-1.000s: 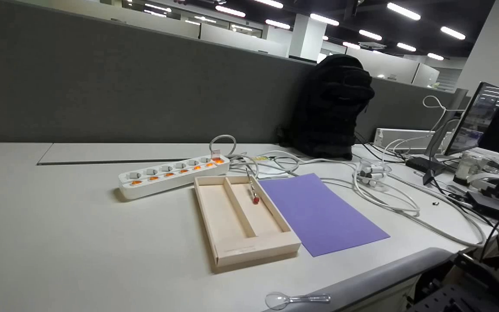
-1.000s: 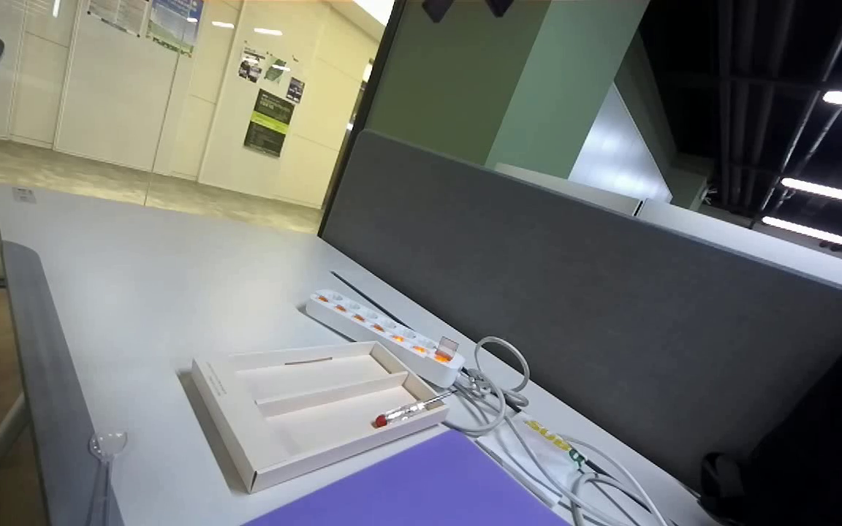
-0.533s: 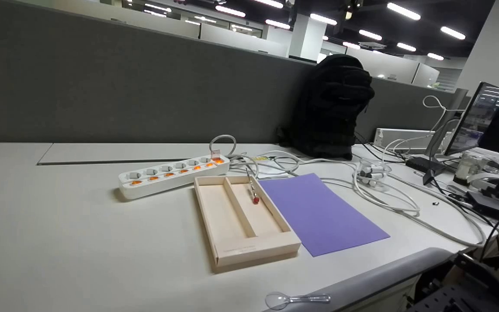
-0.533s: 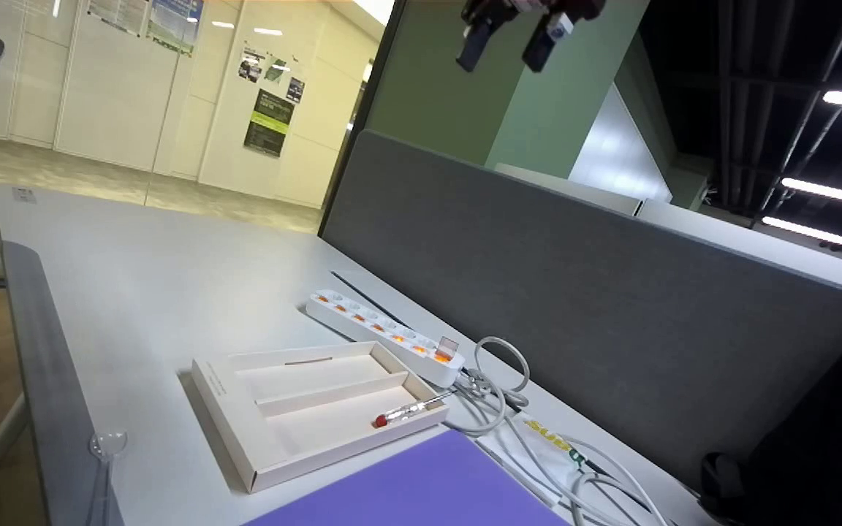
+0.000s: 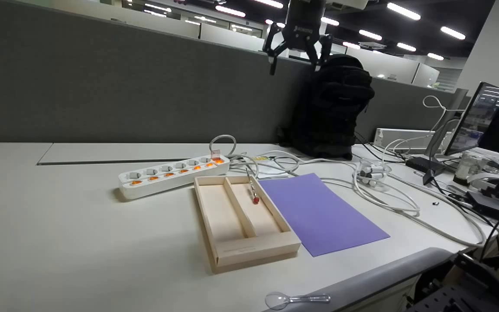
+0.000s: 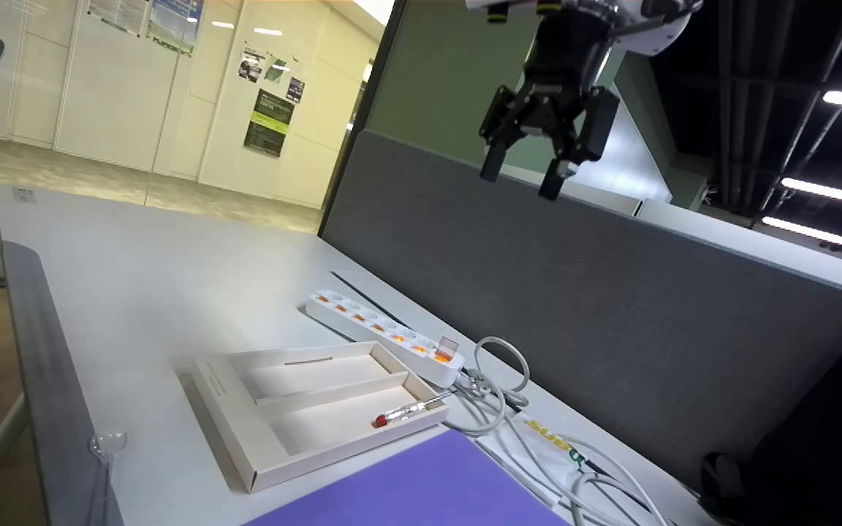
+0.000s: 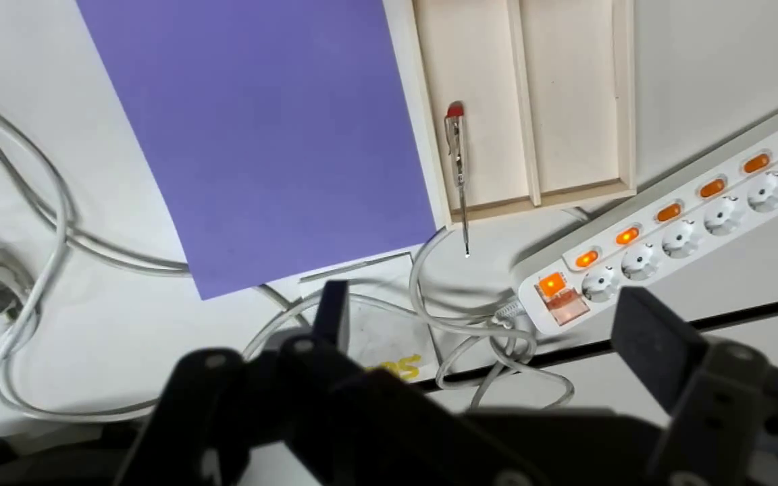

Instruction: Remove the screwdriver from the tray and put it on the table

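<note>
Two dark fingers (image 7: pixel 656 344), parted wide, with a broad gap from tip to tip. Part of a black gripper (image 6: pixel 522 183) pointing downward, high in the air and well above the table (image 5: pixel 80 238) in both exterior views. At the top of an exterior view, just over the gripper, a piece of the white arm (image 6: pixel 655 44). Below and well apart from the fingertips, the screwdriver (image 7: pixel 458 165), lying at a slant in the tray (image 5: pixel 258 245): red end down in the long compartment nearer the purple mat (image 5: pixel 323 216), clear handle along the same compartment, thin shaft passing over the low end rim, tip out beyond the tray. Flat on the table, the tray, with the mat just beside one long side. Near the same end as the screwdriver tip, set at an angle, a white power strip (image 5: pixel 171 177) with orange switches, some lit. Pale cables (image 7: pixel 413 280) looping past the tip and over a flat white item (image 7: pixel 389 337) with yellow lettering. Farther out, in front of a grey partition (image 5: pixel 124 86), a black backpack (image 5: pixel 336 104). Toward the picture's right in an exterior view, a monitor (image 5: pixel 479 119). At the edge of the table, well apart from the tray, a clear plastic spoon (image 5: pixel 297 299).
</note>
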`<state>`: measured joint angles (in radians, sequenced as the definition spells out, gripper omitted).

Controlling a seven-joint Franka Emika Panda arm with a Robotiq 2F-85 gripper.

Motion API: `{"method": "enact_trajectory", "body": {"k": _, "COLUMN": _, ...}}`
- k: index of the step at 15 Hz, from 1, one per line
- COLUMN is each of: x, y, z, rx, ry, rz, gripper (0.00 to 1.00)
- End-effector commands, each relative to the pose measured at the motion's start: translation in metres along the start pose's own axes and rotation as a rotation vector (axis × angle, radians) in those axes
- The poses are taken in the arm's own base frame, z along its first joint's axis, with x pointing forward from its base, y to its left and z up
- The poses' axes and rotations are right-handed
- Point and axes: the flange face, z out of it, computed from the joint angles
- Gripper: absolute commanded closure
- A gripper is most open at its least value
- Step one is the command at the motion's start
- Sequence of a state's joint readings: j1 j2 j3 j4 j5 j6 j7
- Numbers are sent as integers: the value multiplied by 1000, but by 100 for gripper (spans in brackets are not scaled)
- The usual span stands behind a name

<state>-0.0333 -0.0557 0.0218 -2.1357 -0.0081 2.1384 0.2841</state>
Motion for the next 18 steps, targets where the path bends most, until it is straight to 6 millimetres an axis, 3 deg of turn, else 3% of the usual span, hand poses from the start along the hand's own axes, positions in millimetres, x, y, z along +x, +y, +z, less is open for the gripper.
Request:
{"method": "enact_trajectory", "body": {"k": 1, "x": 17, "y": -4, "z": 41, "rx": -13, "ry": -28, "rz": 58, "gripper": 0}}
{"method": "enact_trajectory", "body": {"k": 4, "x": 25, "y": -2, "z": 84, "rx": 19, "ry": -118, "rz": 121, "gripper": 0}}
{"method": "enact_trajectory", "body": {"k": 5, "x": 13, "y": -1, "z": 71, "rx": 1, "ry": -92, "rz": 53, "gripper": 0}}
{"method": "enact_trajectory", "body": {"k": 8, "x": 20, "y": 1, "z": 94, "rx": 12, "ry": -128, "rz": 80, "gripper": 0}}
{"method": "enact_trajectory", "body": {"k": 12, "x": 24, "y": 0, "z": 93, "rx": 5, "ry": -110, "rz": 85, "gripper": 0}}
{"method": "enact_trajectory", "body": {"k": 18, "x": 43, "y": -10, "z": 137, "rx": 52, "ry": -85, "rz": -6, "gripper": 0}}
